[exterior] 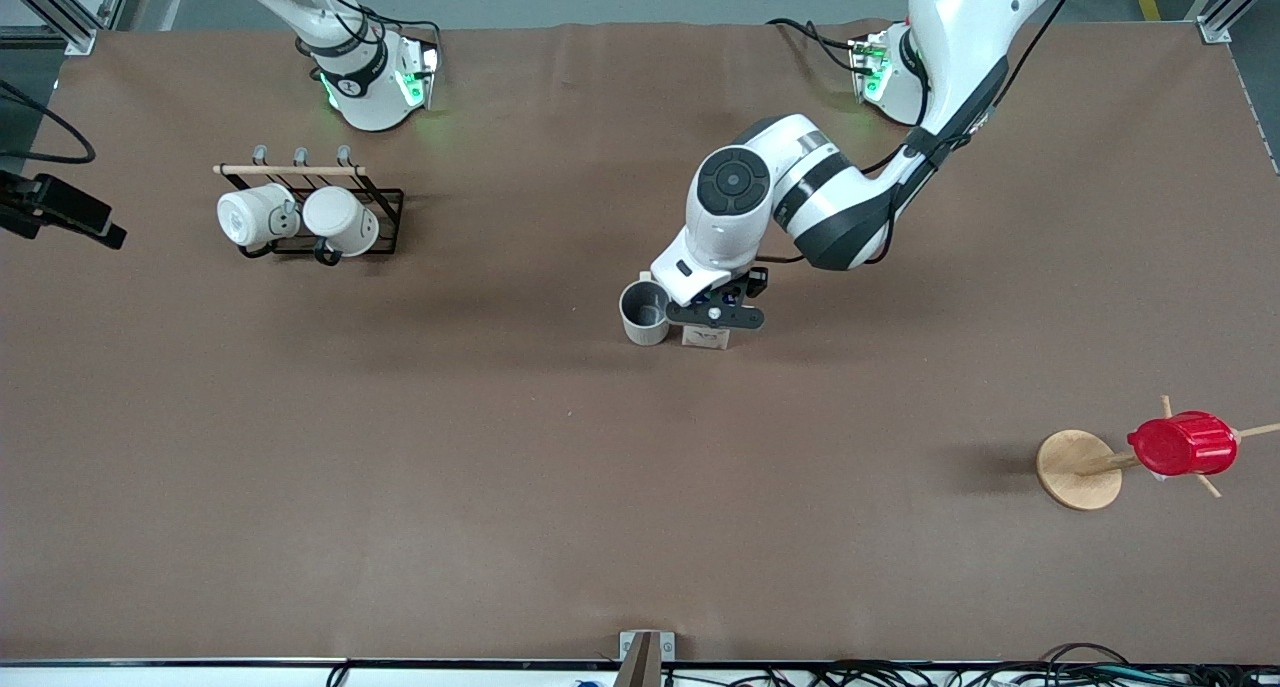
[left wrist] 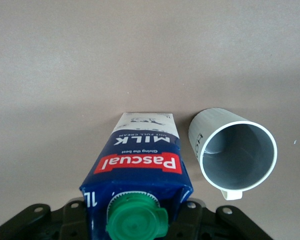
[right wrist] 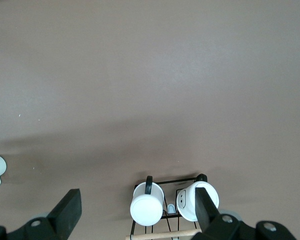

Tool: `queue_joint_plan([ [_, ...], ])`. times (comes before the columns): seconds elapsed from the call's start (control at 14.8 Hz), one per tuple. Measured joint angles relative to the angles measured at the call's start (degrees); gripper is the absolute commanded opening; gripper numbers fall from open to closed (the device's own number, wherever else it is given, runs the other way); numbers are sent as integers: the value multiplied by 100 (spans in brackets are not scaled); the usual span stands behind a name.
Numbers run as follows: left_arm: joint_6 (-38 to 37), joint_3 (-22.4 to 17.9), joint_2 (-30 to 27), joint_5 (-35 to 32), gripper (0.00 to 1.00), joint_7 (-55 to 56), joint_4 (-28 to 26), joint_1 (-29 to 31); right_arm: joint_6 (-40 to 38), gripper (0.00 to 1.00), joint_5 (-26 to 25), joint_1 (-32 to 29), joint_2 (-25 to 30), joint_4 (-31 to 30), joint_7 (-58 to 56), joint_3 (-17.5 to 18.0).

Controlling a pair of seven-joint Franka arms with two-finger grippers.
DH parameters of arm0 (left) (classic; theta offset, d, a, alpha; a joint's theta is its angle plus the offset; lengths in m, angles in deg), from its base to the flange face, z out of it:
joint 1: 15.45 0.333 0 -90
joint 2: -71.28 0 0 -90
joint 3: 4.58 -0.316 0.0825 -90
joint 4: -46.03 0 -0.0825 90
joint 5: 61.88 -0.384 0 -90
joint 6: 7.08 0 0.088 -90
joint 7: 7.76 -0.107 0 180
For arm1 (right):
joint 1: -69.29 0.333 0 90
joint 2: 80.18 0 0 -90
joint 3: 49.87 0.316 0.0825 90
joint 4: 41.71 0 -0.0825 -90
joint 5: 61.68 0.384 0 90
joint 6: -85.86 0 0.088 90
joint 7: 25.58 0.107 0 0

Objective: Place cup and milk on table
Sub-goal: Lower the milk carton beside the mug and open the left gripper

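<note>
The left pincer point(exterior: 716, 314) is clamped on the small dark-blue and white milk carton with green cap point(left wrist: 138, 172), which stands mid-tabletop point(exterior: 500, 467) just beside the cream-white, grey-lined mug point(exterior: 645, 312). Next: release and lift straight up. The right pincer point(right wrist: 135, 212) waits, fingers spread and empty, over the black wire mug rack point(exterior: 310, 212).

The light is bright and even and comes from above. The brown table point(exterior: 500, 447) has no glare. Shadows are soft and grey. The left arm point(exterior: 800, 192) drops a wide, pale shadow on the table, and the wooden stand point(exterior: 1078, 469) has a small dark one beside it. Little green lights glow on both arm bases. The front view is sharp. In the left wrist view the green cap point(left wrist: 136, 222) looks a bit fuzzy, and the cup point(left wrist: 236, 153) looks clear.
</note>
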Motion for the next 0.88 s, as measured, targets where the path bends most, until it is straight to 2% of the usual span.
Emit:
queue_joint_plan([
  [0.13,4,1,0,0,94,70,0,0,0,100,0,0,0,0,0,0],
  [0.2,5,3,0,0,100,117,0,0,0,100,0,0,0,0,0,0],
  [0.47,6,6,-49,0,100,185,105,14,0,100,0,0,0,0,0,0],
  [0.67,-93,-48,-336,23,100,188,189,52,0,100,0,0,0,0,0,0],
  [0.88,-283,-421,-871,422,100,-21,202,51,-5,100,0,0,0,0,0,0],
])
